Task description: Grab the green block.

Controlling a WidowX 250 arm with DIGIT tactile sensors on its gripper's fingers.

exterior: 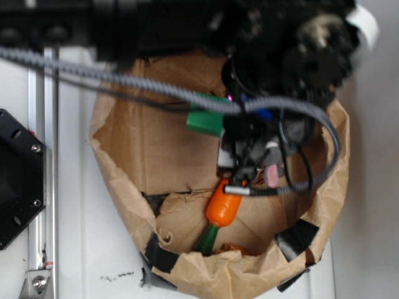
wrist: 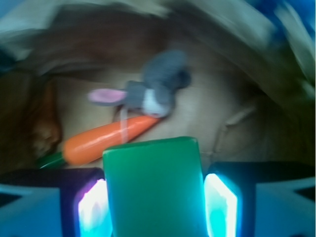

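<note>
I see the green block (wrist: 154,190) sitting right between the two fingers of my gripper (wrist: 155,202). The fingers (wrist: 219,197) press on its two sides, so the hand is closed just as wide as the block and has hold of it. I think the grip is on the flat sides because they are smooth and easy to squeeze.

In the outside view the green block (exterior: 206,119) sticks out to one side of the gripper (exterior: 240,156), up above the floor of the brown paper bag (exterior: 124,168). I cannot tell how high it is.

Past the block, down in the bag, lies the orange carrot (wrist: 106,138). Its dark green stem (exterior: 209,238) points away from the block. A small grey stuffed mouse (wrist: 158,89) with a pink ear lies just past the carrot, touching its tip. They lie apart from the block, so my fingers have only the block.

I think the grab is nearly done. Next I should hold tight and lift slowly, because a smooth block could slip.
</note>
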